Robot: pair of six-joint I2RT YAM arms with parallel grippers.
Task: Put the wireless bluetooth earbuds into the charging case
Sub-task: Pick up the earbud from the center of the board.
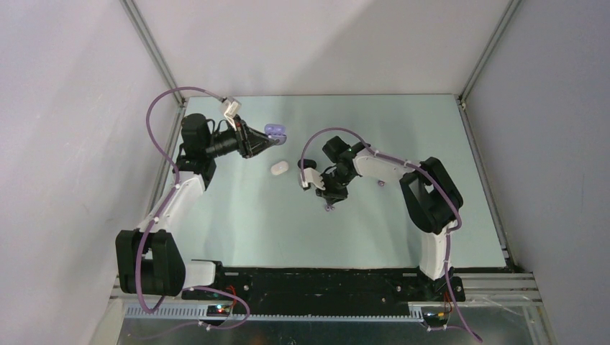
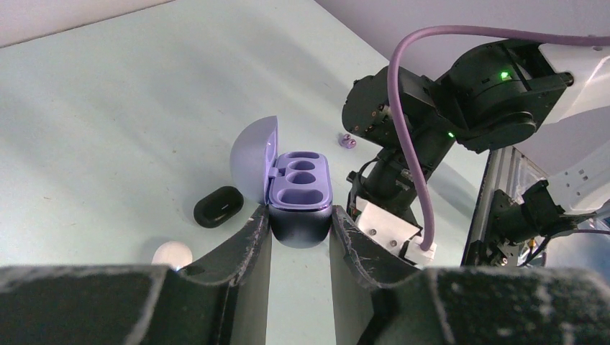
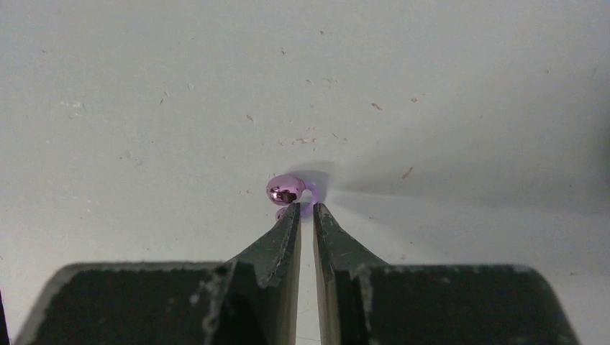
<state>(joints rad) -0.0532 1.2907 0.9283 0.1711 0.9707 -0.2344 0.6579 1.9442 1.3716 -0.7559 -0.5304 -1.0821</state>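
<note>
My left gripper (image 2: pixel 300 215) is shut on the dark base of a lavender charging case (image 2: pixel 301 188). Its lid stands open and both sockets are empty. From above, this gripper (image 1: pixel 267 138) holds the case (image 1: pixel 276 130) at the back left of the table. My right gripper (image 3: pixel 306 208) points down at the table, its fingertips slightly apart at the edge of a shiny lavender earbud (image 3: pixel 285 189). Most of that bud sticks out to the left of the tips. In the top view the right gripper (image 1: pixel 330 200) is near the table's middle, with the bud (image 1: pixel 329 208) under it.
A shut black case (image 2: pixel 218 206) and a white case (image 2: pixel 172 254) lie on the table beside the left fingers. The white case (image 1: pixel 279 167) sits between the two grippers. Another lavender earbud (image 2: pixel 348 140) lies beyond the right arm's wrist (image 2: pixel 403 115).
</note>
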